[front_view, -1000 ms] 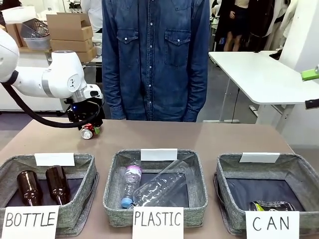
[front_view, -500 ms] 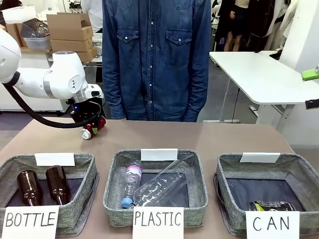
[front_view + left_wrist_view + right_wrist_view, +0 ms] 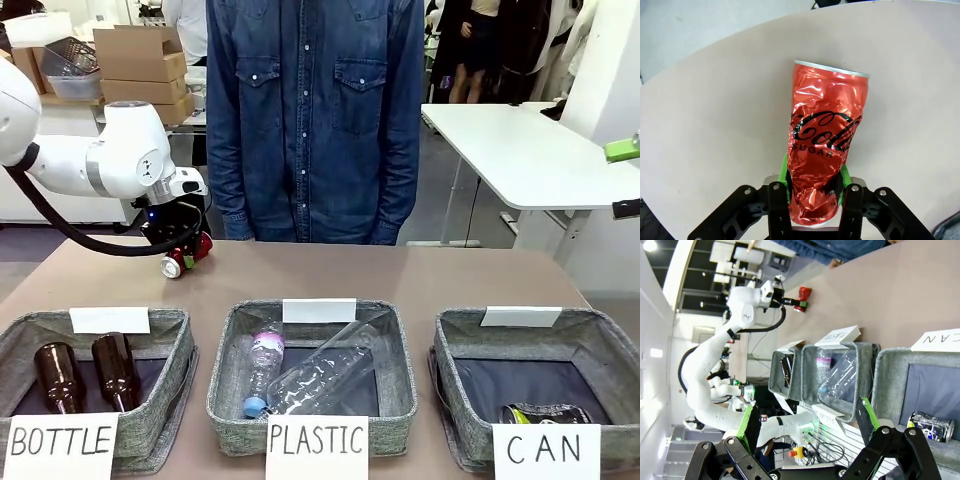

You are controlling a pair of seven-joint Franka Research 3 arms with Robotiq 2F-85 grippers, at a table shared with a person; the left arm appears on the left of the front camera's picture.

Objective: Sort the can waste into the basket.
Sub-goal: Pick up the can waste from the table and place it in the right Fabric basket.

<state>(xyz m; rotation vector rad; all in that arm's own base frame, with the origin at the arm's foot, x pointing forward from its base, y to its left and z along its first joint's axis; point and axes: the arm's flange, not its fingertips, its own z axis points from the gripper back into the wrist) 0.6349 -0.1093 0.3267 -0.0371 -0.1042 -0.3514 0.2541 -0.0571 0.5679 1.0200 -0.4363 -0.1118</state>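
My left gripper (image 3: pixel 186 250) is shut on the dented red can (image 3: pixel 188 255) at the far left of the table, still on the tabletop. In the left wrist view the green pads (image 3: pixel 784 170) pinch the crumpled lower end of this can (image 3: pixel 826 135), whose silver rim points away. The grey basket (image 3: pixel 600 345) signed "CAN" stands at the front right. A dark dented can (image 3: pixel 545 413) lies in its near corner. My right gripper (image 3: pixel 807 422) hangs open and empty, high over that basket (image 3: pixel 885 370) and the dark can (image 3: pixel 932 426).
A "BOTTLE" basket (image 3: pixel 175 330) with two brown bottles stands front left. A "PLASTIC" basket (image 3: pixel 400 340) with clear bottles stands in the middle. A person in a denim shirt (image 3: pixel 315 120) stands at the far edge. A white table (image 3: pixel 520 150) is behind on the right.
The left gripper has hardly moved with the red can, which still rests on the tabletop. The right gripper stays open.
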